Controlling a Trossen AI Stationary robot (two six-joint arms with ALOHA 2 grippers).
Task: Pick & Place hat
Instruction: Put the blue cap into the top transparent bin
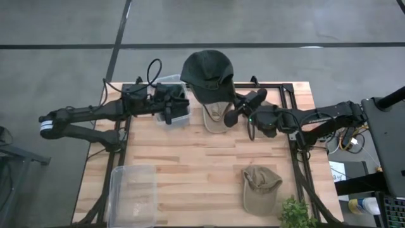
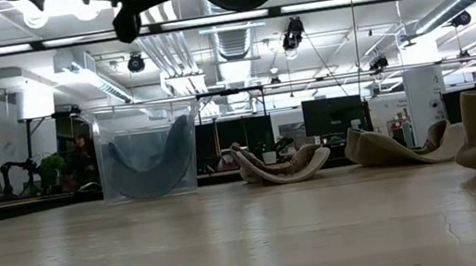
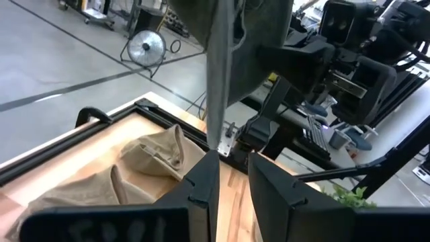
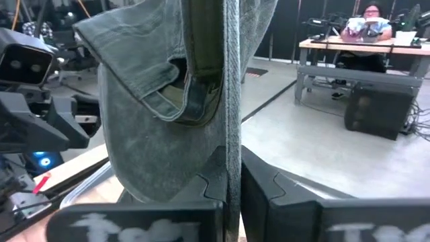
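Dark green hat (image 1: 207,75): held up above the far edge of my table (image 1: 190,158), between my two arms; in the low view it hangs at the top of the frame, clear of the tabletop.
Right gripper (image 4: 232,176): my jaws are pinched narrow on the dark green hat's fabric edge, which runs up between my fingers (image 4: 262,185); crown and strap hang in front of my camera.
Left gripper (image 3: 232,176): my jaws are narrowed, with a strip of the same hat dropping to the gap between them; whether I actually grip it I cannot tell.
Left arm: reaches in from the left along the far side, just above the clear bin (image 1: 174,104).
Clear bin contents: a dark curved item, seen in the low view.
Tan hat under the lift (image 1: 215,117): lies on the table below the dark green hat.
Second tan hat (image 1: 261,187): near side, right, beside a green plant (image 1: 296,214).
Clear container (image 1: 133,193): near left corner.
Background: a person sits at a desk (image 4: 366,47) far off.
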